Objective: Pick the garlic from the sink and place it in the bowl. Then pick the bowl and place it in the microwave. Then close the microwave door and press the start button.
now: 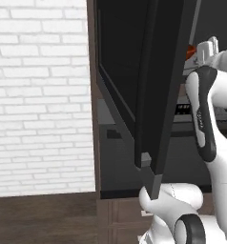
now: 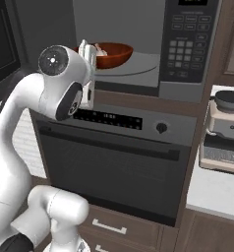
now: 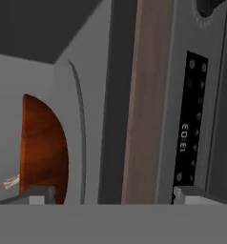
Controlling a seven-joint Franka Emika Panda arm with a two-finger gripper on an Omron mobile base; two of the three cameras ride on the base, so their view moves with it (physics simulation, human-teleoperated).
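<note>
- Left base view: the microwave door (image 1: 156, 90), a broad dark glass panel with a grey steel edge, stands swung wide open and hides most of the cavity. The white arm reaches up past its right edge, and the pincer (image 1: 207, 50) shows as a small white hand near the top right, with a sliver of reddish-brown just beside it on its left. The door is plainly not yet closed.
- Right base view: the wide, shallow, glossy reddish-brown wooden bowl (image 2: 109, 53) sits on the floor of the built-in grey steel-framed microwave (image 2: 188, 88), touching nothing but that floor. The small whitish-beige garlic bulb (image 2: 98, 48) lies inside the bowl. The pincer (image 2: 88, 51) is at the bowl's left rim, at the cavity mouth; the keypad lies well beyond the bowl on the far side from the pincer, and the larger oven (image 2: 114, 162) with knob and display sits below it.
- Hand view: the two finger tips (image 3: 36, 195) stand far apart with nothing between them, so the pincer is wide and empty. The bowl's curved wall lies just ahead of one tip.
- Judged from this: garlic in bowl and bowl in microwave look done; left are drawing the arm clear, closing the door, and pressing start.
</note>
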